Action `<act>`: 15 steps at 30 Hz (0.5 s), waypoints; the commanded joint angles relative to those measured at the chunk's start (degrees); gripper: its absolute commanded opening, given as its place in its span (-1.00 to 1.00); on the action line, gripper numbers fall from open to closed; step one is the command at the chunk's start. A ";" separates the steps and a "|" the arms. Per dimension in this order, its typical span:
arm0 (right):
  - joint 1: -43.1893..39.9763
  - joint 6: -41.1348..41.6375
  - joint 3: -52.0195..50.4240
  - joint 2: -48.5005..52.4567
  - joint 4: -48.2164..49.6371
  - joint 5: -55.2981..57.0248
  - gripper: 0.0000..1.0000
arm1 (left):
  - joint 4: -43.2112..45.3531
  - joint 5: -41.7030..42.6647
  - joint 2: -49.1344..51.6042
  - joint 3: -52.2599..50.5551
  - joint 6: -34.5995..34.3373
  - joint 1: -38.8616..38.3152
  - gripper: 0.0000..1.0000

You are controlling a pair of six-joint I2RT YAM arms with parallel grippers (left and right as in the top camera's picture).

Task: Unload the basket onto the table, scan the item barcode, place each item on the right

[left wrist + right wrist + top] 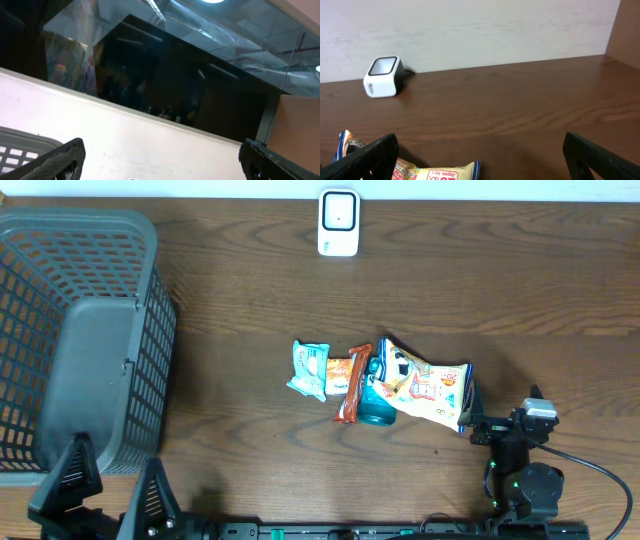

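Right gripper [477,150] sits at near right, just short of the chip bag [425,385], fingers spread wide and holding nothing. Left gripper [160,150] is likewise spread and idle beside the basket [150,330]. The bag overlaps a teal item [375,402]; no barcode can be made out. Judgement: pinch the bag's near edge, lift it clear of its neighbours, then turn the code toward the scanner [338,222] at far centre. Basket: nothing visible inside.
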 commanded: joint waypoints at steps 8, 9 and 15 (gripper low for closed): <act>-0.11 0.68 -0.07 -0.24 -0.20 0.11 0.98 | 7.17 -9.70 -0.37 0.15 -0.55 0.85 0.96; -0.11 0.68 -0.07 -0.24 -0.20 0.11 0.99 | 7.80 -9.77 -0.37 0.15 -0.52 0.85 0.96; -0.11 0.68 -0.07 -0.24 -0.20 0.13 0.99 | 8.24 -9.73 -0.31 -0.04 -0.52 0.85 0.96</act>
